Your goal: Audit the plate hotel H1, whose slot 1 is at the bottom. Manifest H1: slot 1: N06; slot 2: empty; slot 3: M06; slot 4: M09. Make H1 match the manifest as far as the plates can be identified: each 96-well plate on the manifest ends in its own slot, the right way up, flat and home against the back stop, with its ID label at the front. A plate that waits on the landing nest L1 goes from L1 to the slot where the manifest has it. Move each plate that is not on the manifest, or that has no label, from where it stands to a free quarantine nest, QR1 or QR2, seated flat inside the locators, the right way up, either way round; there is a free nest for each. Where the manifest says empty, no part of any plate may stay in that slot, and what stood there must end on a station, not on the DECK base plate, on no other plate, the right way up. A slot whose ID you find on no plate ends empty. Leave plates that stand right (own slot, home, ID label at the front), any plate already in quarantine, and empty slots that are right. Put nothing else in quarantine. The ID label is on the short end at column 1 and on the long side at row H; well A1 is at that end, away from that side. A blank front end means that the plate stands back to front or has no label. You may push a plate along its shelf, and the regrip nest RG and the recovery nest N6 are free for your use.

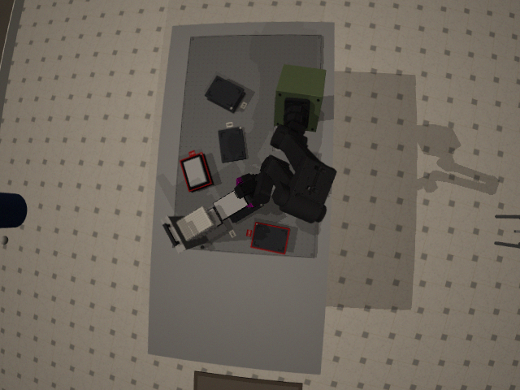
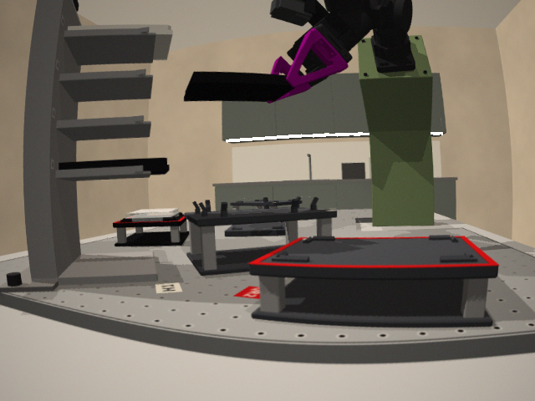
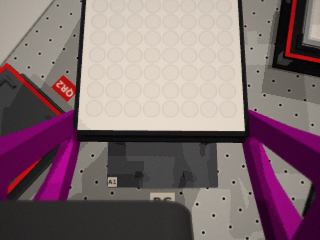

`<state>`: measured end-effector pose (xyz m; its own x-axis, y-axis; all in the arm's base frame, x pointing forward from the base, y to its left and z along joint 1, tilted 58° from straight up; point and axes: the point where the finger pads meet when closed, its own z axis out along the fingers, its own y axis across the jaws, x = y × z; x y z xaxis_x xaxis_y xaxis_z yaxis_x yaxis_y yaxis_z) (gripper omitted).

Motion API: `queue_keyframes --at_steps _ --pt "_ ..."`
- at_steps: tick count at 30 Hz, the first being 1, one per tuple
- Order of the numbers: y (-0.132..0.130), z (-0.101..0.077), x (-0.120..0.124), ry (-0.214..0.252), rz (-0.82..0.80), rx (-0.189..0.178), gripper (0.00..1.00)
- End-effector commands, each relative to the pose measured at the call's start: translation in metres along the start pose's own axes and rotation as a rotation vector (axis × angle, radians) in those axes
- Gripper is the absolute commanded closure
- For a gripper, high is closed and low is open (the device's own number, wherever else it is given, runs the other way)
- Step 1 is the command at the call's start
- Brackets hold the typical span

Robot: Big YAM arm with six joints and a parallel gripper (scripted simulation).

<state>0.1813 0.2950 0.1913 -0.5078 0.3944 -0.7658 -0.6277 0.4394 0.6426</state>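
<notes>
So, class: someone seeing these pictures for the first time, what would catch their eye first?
The purple hand carrying a black-rimmed well plate in mid-air, just out from the grey plate hotel. Then the tall green pedestal under the arm, and the red-edged nest standing bare in the foreground.

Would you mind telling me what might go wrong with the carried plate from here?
The plate hangs high in the air, gripped by the claw at one short end only, so it might tilt or slip. One red-edged nest already holds a white plate; setting down there would stack them.
</notes>
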Motion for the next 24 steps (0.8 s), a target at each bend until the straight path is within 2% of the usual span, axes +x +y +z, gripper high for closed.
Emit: queue_keyframes --at_steps 1,10,13,24 --pt "-0.002 -0.006 0.008 0.008 -0.012 -0.002 0.14" --pt "-0.003 -0.011 0.017 0.011 -0.013 0.000 0.14" --pt "-0.005 -0.009 0.016 0.005 -0.013 0.005 0.14" --pt "0.004 0.000 0.015 -0.004 -0.008 -0.014 0.14"
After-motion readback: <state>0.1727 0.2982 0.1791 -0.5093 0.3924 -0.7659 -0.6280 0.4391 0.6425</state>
